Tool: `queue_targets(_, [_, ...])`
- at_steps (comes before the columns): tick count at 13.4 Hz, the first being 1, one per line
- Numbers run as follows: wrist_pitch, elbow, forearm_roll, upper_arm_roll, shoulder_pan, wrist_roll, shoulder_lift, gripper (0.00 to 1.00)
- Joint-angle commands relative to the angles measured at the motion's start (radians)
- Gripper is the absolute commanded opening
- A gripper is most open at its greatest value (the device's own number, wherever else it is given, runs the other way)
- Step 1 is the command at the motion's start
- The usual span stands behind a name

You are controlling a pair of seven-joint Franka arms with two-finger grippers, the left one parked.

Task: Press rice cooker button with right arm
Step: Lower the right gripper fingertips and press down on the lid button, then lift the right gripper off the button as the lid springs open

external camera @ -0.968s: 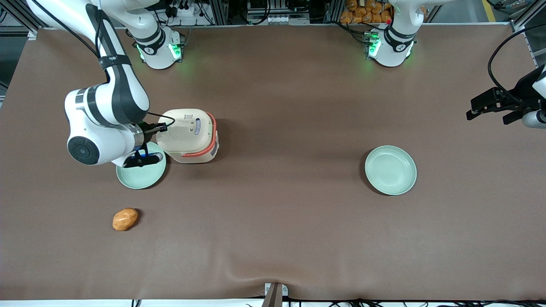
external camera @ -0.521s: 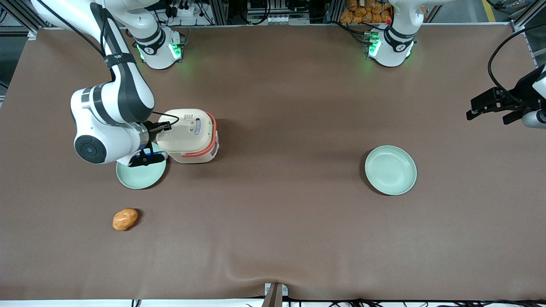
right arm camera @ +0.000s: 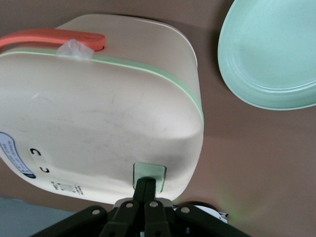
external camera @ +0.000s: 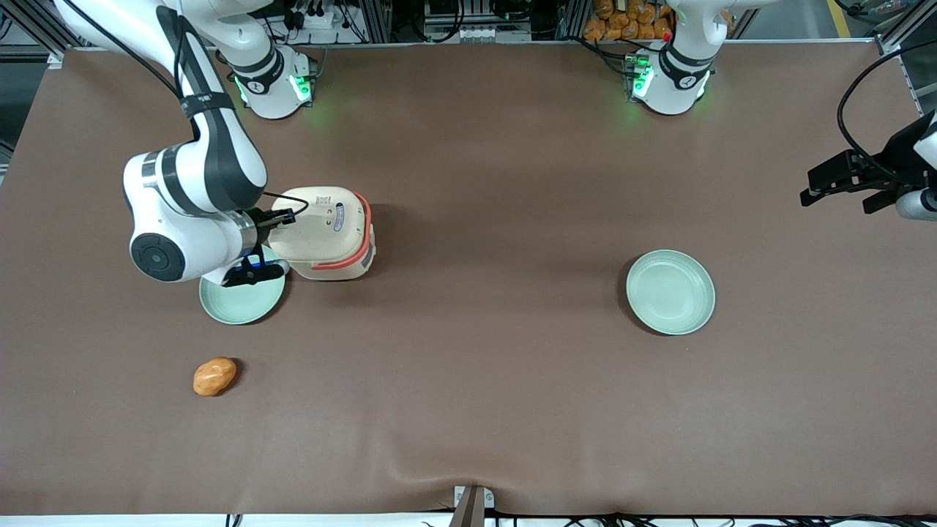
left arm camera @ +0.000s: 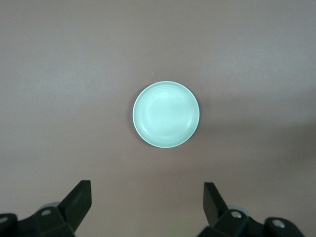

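Note:
The cream rice cooker (external camera: pixel 329 230) with its orange-red band stands with its lid closed, toward the working arm's end of the table. The right arm (external camera: pixel 190 212) reaches down beside it. My gripper (external camera: pixel 277 238) sits at the cooker's side, partly hidden in the front view. In the right wrist view the gripper (right arm camera: pixel 146 181) is shut, its two fingers pressed together, and their tips touch the pale green square button (right arm camera: pixel 149 173) on the cooker's lid (right arm camera: pixel 98 128).
A pale green plate (external camera: pixel 241 296) lies next to the cooker, partly under the arm, and shows in the right wrist view (right arm camera: pixel 271 54). A second green plate (external camera: pixel 670 291) lies toward the parked arm's end. An orange bread roll (external camera: pixel 214 376) lies nearer the front camera.
The right arm has shifted slightly toward the cooker, the gripper staying shut. The cooker, plates and roll have not moved.

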State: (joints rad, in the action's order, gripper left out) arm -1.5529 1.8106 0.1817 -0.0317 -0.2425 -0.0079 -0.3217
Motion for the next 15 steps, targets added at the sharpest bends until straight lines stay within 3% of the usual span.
queue_targets(1, [-0.030,0.010,0.015,-0.007,-0.012,-0.001,-0.022,0.00])
queue_targets(9, [-0.006,-0.052,0.013,-0.008,-0.011,0.002,-0.002,0.00])
queue_targets(10, [0.022,-0.094,0.013,-0.008,-0.011,0.003,0.001,0.09])
queue_targets(12, [0.077,-0.178,0.012,-0.008,-0.009,0.003,0.001,0.16])
queue_targets(15, [0.125,-0.258,0.012,-0.008,-0.008,0.003,0.019,0.49])
